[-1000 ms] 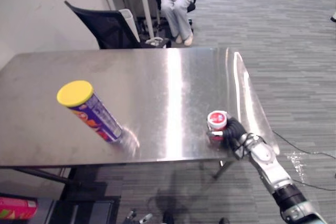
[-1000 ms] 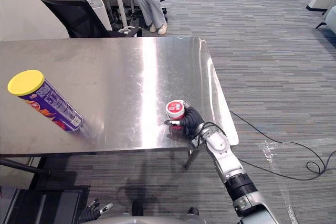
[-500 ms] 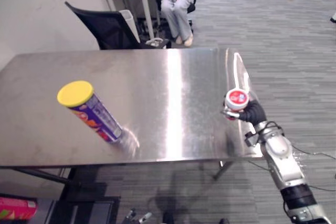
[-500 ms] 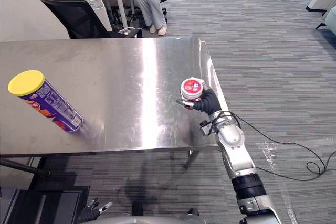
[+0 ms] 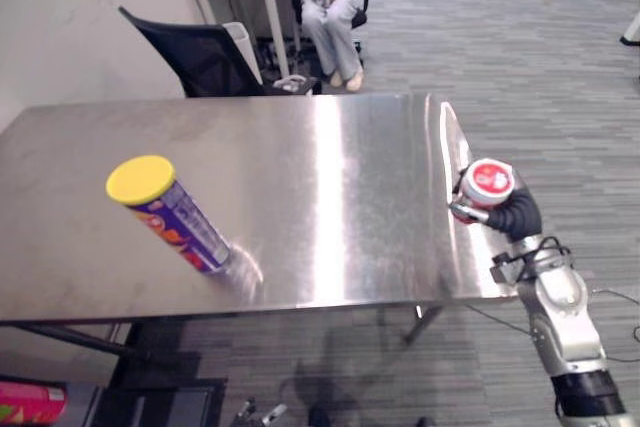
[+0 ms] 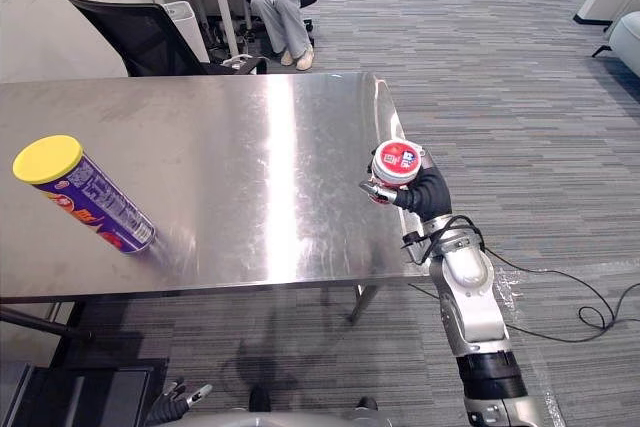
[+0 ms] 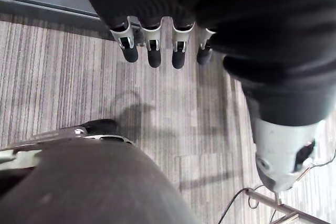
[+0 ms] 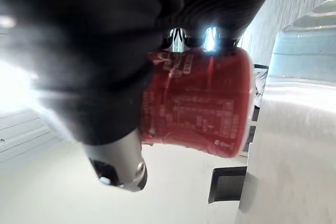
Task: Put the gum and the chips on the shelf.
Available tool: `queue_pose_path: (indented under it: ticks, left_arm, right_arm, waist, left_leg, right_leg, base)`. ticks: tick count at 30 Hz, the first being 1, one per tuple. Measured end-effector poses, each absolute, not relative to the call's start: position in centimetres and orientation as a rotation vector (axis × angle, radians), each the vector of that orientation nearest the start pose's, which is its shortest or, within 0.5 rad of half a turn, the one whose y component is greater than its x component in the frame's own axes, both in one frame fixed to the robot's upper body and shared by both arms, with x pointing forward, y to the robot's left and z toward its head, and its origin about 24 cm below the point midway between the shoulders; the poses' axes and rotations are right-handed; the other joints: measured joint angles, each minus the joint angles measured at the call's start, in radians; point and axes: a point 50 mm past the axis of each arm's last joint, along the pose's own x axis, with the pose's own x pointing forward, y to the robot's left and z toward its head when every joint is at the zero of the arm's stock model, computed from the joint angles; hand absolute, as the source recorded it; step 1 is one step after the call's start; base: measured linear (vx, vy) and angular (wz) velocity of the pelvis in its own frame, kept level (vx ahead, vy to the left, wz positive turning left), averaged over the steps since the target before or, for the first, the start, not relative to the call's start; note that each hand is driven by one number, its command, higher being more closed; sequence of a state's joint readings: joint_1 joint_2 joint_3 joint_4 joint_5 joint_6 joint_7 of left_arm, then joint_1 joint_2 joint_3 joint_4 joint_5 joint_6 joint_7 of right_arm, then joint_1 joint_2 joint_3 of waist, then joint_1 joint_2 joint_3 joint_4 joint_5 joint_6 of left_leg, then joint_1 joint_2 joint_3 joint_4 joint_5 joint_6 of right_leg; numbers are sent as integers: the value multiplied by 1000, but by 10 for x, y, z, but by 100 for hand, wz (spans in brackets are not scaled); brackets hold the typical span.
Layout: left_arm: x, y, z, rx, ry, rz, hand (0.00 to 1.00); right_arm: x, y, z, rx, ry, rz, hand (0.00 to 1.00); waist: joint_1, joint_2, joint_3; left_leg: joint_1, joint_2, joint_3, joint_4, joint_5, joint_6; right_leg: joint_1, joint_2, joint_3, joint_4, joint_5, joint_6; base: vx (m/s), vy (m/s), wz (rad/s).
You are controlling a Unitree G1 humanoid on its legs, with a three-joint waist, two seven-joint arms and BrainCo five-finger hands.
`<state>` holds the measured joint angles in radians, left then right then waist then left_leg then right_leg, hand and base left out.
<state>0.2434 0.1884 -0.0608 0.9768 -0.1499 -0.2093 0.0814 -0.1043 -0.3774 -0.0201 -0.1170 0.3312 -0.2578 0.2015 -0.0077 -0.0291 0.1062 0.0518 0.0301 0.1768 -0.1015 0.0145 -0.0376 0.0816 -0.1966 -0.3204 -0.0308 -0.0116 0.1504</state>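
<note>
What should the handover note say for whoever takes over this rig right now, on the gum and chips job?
Right hand: shut on the gum tub, held up by the right edge of the table.
Left hand: open, holding nothing, hanging over the floor.
Chips can: on the table's left part, yellow lid up, untouched.
Done: gum picked up.
Left: put the gum tub on the shelf, then fetch the chips can and shelve it too.

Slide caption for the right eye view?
Right hand holds the gum at the table's right edge; chips sit far left.
</note>
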Motion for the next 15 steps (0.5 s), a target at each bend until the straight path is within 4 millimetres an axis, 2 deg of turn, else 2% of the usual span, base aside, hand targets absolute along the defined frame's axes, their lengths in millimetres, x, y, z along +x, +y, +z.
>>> queue_pose_path:
  ticks: [4,8,15]
  left_arm:
    - [60,223,-153,104,999,234,0]
    - [60,224,-153,107,999,246,0]
    - [53,223,-154,88,1010,285,0]
  right_arm:
    - [253,-202,132,-89,-467,217,100]
    - [244,-211,120,-84,-419,163,100]
    - [242,-218,119,-82,-417,117,100]
  waist:
    - [-7,0,0]
    - [-14,-7,-5]
    - [-15,0,-9]
  left_leg:
    - [2,0,-21,1,0,0]
    - [1,-2,-65,3,8,-1]
    - [-10,0,-84,5,18,-2]
  right_leg:
    - [5,-1,-10,18,-10,-10]
    - [-6,-11,-26,88,-60,-13]
    - [-7,-9,-33,96,-66,-13]
  base:
    - [1,-2,15]
    - [4,-18,29]
    - [7,-13,10]
